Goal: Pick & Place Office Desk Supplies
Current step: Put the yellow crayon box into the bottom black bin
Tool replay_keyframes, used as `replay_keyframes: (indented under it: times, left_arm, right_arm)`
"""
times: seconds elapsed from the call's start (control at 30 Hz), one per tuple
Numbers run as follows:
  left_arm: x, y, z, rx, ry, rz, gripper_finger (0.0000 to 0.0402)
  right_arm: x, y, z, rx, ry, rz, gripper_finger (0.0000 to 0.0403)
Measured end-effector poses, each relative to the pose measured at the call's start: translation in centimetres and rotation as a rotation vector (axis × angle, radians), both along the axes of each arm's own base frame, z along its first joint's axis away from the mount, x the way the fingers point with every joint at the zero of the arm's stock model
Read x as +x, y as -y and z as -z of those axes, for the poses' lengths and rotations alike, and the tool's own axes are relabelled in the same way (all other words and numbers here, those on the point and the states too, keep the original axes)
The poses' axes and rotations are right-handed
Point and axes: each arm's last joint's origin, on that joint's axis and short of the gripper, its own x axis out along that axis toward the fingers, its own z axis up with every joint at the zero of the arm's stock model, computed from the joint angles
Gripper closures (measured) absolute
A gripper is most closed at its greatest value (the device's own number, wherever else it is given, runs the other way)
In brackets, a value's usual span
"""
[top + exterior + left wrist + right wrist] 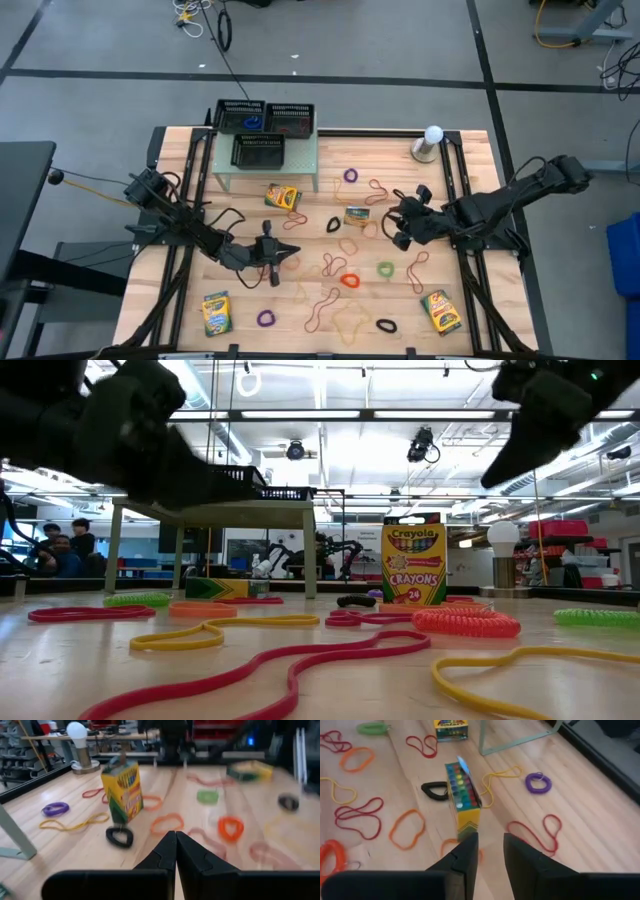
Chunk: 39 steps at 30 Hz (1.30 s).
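A yellow-and-green crayon box point(357, 215) stands upright on its bottom end near the table's middle, its top flap open point(464, 795). My right gripper point(396, 226) hovers just to its right, slanting down, fingers open point(490, 851) with nothing between them. My left gripper point(288, 250) is shut and points level toward the right point(175, 845), apart from the box point(124, 790). Other crayon boxes lie flat point(283, 196), point(216, 313), point(441, 311). Rubber-band loops lie scattered flat, such as orange point(350, 280), green point(386, 268) and purple point(266, 319).
A small raised shelf point(300, 160) at the far middle carries black mesh trays point(262, 130). A white ball-topped stand point(430, 142) is at the far right. A black loop point(436, 790) and a yellow loop point(500, 775) lie beside the upright box.
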Motion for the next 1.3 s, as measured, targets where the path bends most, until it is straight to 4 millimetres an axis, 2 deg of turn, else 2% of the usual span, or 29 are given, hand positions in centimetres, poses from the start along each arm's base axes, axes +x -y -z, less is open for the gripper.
replay_keyframes:
  times: [0.13,0.27,0.57,0.8,1.03,1.3]
  left_arm:
    - [1.5,-0.6,-0.7,-0.015,0.018,0.041,0.0392]
    - [2.6,-1.2,-1.7,-0.021,0.025,0.099,0.0396]
    - [4.3,-3.3,-4.4,-0.023,-0.081,0.134,0.0391]
    - [5.2,-3.7,-4.9,-0.040,-0.205,0.158,0.0351]
    - [5.7,-3.6,-5.5,-0.037,-0.200,0.149,0.0310]
    - [5.7,-3.6,-5.5,0.001,-0.203,0.133,0.0269]
  right_arm:
    - [-0.3,0.1,2.2,-0.004,0.028,-0.011,0.0312]
    - [-0.5,0.3,3.4,-0.018,0.050,0.004,0.0304]
    - [-0.8,0.4,6.0,0.008,0.150,0.007,0.0229]
    - [-1.0,0.4,7.8,0.017,0.334,-0.095,0.0174]
    - [-0.6,0.5,9.7,-0.037,0.275,-0.075,0.0149]
    - [0.9,0.6,10.7,-0.091,0.302,-0.089,0.0125]
